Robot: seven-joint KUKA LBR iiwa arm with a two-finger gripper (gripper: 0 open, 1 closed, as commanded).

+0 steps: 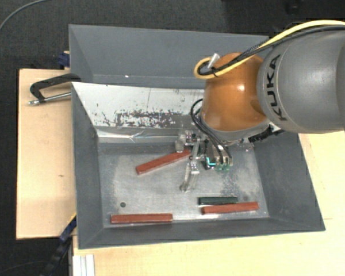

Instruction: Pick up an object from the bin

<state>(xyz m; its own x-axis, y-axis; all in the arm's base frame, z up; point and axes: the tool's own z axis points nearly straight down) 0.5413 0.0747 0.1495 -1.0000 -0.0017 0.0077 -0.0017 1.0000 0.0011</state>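
The gripper [192, 176] hangs below the arm's orange cover [230, 96], low over the middle of the grey bin [86, 171]. Just to its left on the bin floor lies a tilted red-brown stick [161, 163]. The stick's raised right end runs in under the gripper body and seems to touch it, though shadow hides the contact. Whether the gripper is parted or clamped cannot be told. Along the near wall lie 2 more sticks of that colour, the left red-brown stick [141, 217] and the right red-brown stick [230, 208]. 1 dark green stick [217, 200] lies just beside the right one.
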